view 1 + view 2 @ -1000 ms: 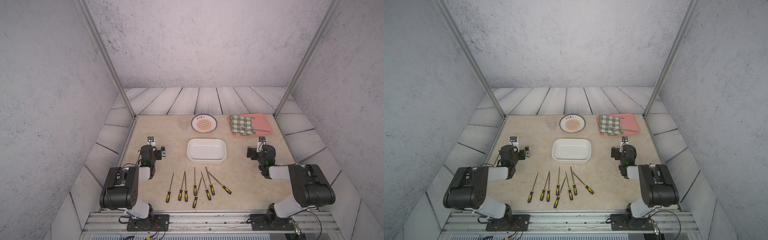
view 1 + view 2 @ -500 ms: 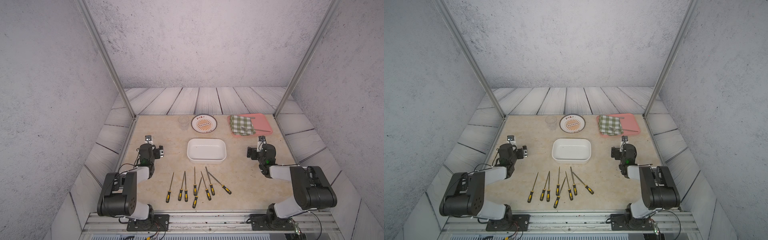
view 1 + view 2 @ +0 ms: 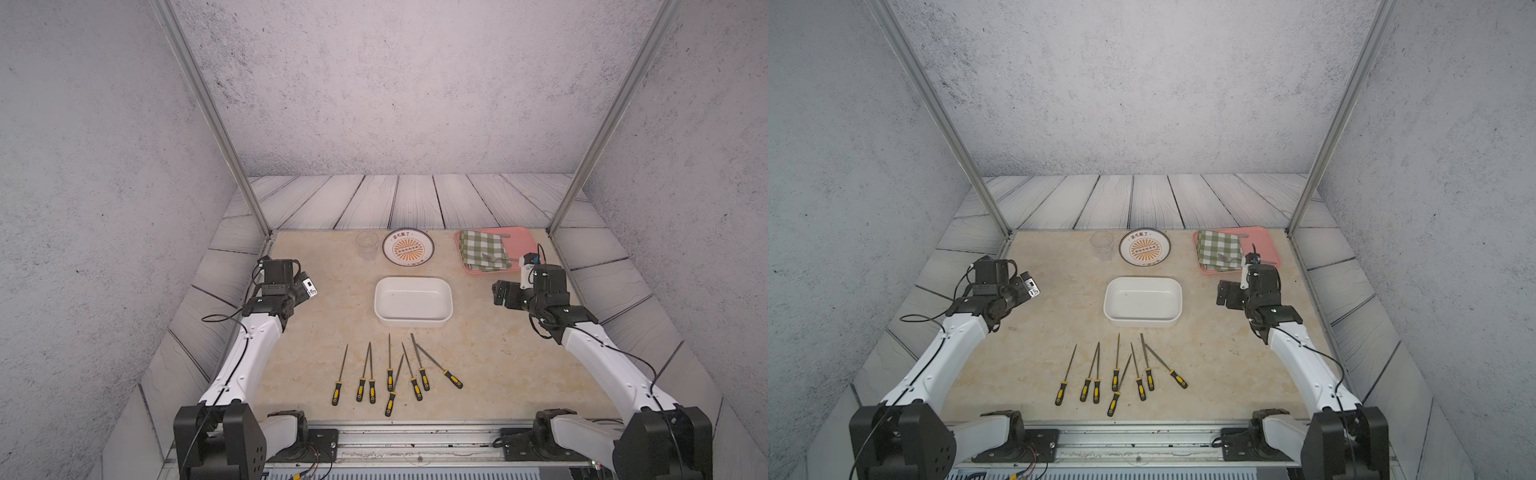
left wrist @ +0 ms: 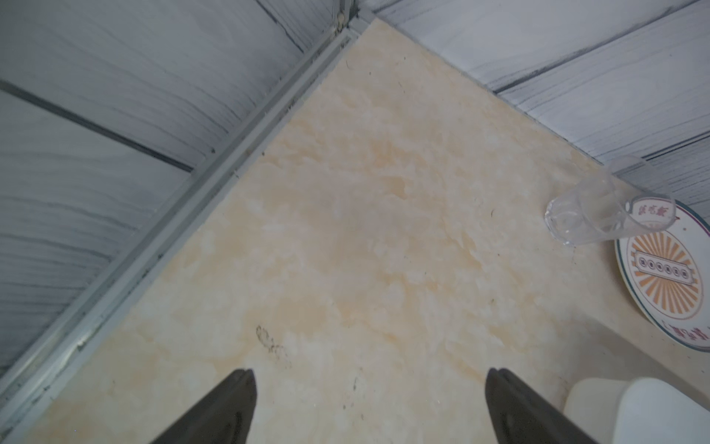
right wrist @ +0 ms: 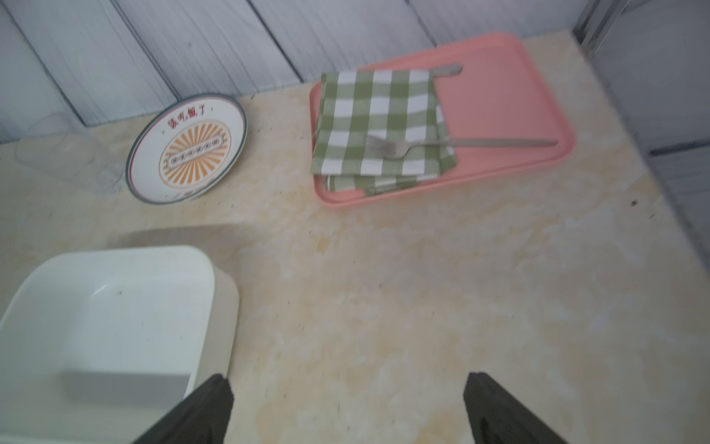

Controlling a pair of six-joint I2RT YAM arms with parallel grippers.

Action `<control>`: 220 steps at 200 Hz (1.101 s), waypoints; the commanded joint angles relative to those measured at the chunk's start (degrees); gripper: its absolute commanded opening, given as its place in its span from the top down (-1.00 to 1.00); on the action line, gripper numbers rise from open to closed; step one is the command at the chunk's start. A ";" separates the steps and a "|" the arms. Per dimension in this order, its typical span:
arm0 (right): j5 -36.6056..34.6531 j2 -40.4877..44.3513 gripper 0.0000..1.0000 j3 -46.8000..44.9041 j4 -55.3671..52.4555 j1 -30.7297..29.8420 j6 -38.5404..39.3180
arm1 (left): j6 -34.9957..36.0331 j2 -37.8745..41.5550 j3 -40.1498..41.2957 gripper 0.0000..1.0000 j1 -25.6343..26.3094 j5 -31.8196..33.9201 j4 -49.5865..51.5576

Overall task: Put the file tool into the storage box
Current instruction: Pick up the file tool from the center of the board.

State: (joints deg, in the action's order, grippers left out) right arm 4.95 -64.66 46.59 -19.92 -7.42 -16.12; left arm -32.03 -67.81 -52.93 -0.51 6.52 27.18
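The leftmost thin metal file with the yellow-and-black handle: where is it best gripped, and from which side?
Likely its thick handle, from above, jaws closing across its width. The file lies flat on the beige tabletop, apart from its neighbours, handle nearest the robot; the thin shaft gives little to pinch.

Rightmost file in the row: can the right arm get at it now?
Probably yes: the rightmost file lies on bare table, nothing between it and the right gripper, jaws open and empty.

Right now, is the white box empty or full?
Empty. In both top views the storage box shows only its bare white floor; the files all lie on the table nearer the robot.
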 commanded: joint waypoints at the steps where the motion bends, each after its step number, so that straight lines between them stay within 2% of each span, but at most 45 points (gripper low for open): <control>1: 5.62 3.06 -0.98 0.61 -14.52 -3.22 -4.23 | -6.67 1.88 1.72 -0.97 0.27 -6.59 7.61; 26: 4.11 3.62 -0.98 3.02 -23.50 -11.67 -3.65 | -6.77 2.16 2.36 -0.97 1.90 -9.34 10.17; 37: 5.28 3.14 -0.87 3.68 -26.01 -15.18 -3.63 | -6.41 2.36 2.49 -0.97 2.99 -9.34 11.15; 60: 5.00 1.64 -0.67 3.73 -27.96 -22.36 -5.75 | -5.36 3.37 3.09 -0.97 4.87 -10.13 11.87; 85: 2.03 0.25 -0.65 3.28 -29.19 -28.46 -8.49 | -4.53 4.47 4.20 -0.97 6.01 -10.44 12.01; 122: 1.47 -1.27 -0.45 1.04 -30.79 -33.63 -9.98 | -4.17 5.02 6.23 -0.97 6.62 -11.91 10.54; 151: 0.68 -3.09 -0.39 -0.33 -29.01 -38.27 -11.40 | -5.96 4.48 6.29 -0.97 7.45 -13.13 10.12; 183: 1.11 -8.16 -0.36 -1.16 -25.09 -40.79 -12.62 | -7.06 5.65 6.25 -0.97 9.25 -14.33 8.91; 194: 1.11 -10.24 -0.26 -1.23 -23.80 -41.41 -12.58 | -7.08 5.58 6.26 -0.97 9.52 -14.33 8.83; 220: 0.75 -13.03 -0.23 -1.68 -21.25 -41.72 -12.40 | -7.08 5.11 5.46 -0.97 9.82 -14.08 10.70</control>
State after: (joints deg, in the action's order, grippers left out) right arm 6.94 -76.16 45.52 -43.81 -48.62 -27.90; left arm -38.74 -63.18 -46.72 8.80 -7.33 36.67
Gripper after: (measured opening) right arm 0.623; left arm 0.985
